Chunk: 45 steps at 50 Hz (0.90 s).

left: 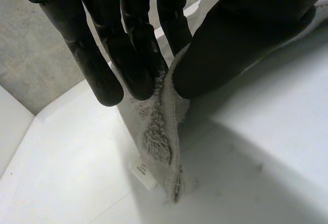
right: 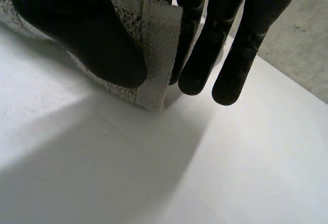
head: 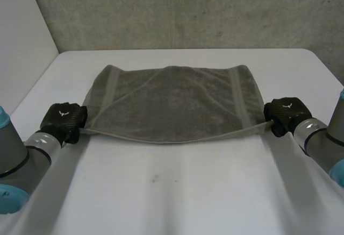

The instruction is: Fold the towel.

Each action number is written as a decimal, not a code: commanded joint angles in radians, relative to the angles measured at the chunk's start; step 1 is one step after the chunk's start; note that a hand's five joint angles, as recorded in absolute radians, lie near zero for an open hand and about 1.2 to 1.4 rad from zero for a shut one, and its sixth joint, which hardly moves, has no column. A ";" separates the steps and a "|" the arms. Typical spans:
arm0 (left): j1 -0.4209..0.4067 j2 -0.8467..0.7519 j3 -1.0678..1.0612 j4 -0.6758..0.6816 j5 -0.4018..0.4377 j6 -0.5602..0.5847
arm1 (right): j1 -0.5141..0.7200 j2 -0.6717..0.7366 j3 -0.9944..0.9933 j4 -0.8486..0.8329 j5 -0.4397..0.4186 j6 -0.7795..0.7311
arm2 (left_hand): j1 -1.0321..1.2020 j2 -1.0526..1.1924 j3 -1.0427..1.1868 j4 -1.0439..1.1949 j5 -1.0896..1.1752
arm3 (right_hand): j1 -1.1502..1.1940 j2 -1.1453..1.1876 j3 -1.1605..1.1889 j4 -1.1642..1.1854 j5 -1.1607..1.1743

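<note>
The white table (head: 172, 192) holds a grey towel (head: 172, 103) at its middle, with the towel's near edge stretched between the two hands. Both arms are cut off at the head view's edge, and the hands hide the towel's near corners there. The towel is terry, with woven bands by its short sides and a slanting crease. The left hand (left: 241, 34) pinches the towel's near left corner between thumb and fingers. The right hand (right: 77, 24) pinches the near right corner the same way. A small white label (left: 143, 175) sits at the towel's left edge; its print is unreadable.
</note>
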 commanded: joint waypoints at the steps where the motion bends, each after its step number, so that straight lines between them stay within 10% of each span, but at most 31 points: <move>1: -0.011 0.049 -0.041 -0.029 0.002 0.015 | -0.011 -0.093 -0.004 0.106 0.000 -0.014 | 0.224 0.178 0.180 0.179 0.199 | 0.034 0.209 0.207 0.203 0.238; 27: -0.036 0.560 -0.245 -0.635 0.010 0.175 | -0.233 -0.562 0.126 0.728 -0.101 -0.531 | 0.224 0.178 0.180 0.179 0.199 | 0.034 0.209 0.207 0.203 0.238; 45: -0.080 0.024 0.193 -0.354 0.006 0.167 | -0.060 -0.080 -0.181 0.403 -0.008 -0.238 | 0.224 0.178 0.180 0.179 0.199 | 0.034 0.209 0.207 0.203 0.238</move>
